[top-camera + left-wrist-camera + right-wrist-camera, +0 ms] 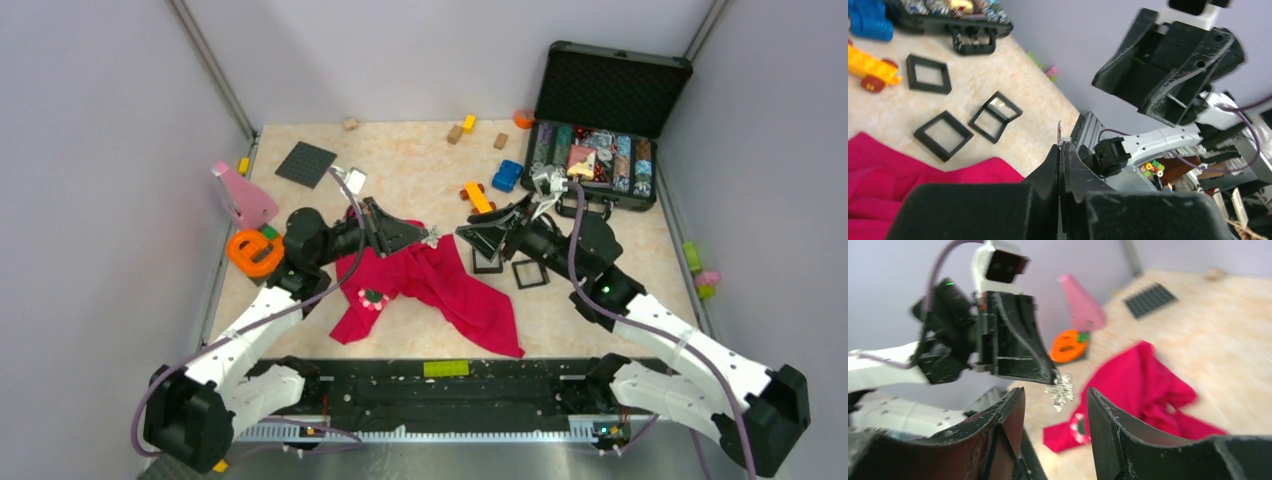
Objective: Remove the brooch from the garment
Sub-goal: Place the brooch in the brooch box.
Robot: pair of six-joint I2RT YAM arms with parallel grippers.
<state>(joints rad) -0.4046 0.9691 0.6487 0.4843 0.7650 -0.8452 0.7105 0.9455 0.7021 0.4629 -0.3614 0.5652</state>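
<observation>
The red garment [450,290] lies crumpled on the table, also in the left wrist view [878,170] and the right wrist view [1143,375]. The pink-and-white flower brooch [373,298] sits on its near left part [1079,424]. My left gripper [428,237] is shut on a small silvery glittering ornament [434,238] and holds it above the garment's far edge; the ornament sticks out past the fingertips [1060,132]. My right gripper [463,231] is open and empty, facing the left one close by. In its view the ornament [1062,389] hangs just ahead of its jaws [1055,392].
An open black case [600,150] with several items stands at the back right. Black square frames [530,273] lie under the right arm. A yellow toy car [478,197], a blue toy [507,176], an orange ring toy [255,252], a pink piece [243,195] and a dark baseplate [305,163] lie around.
</observation>
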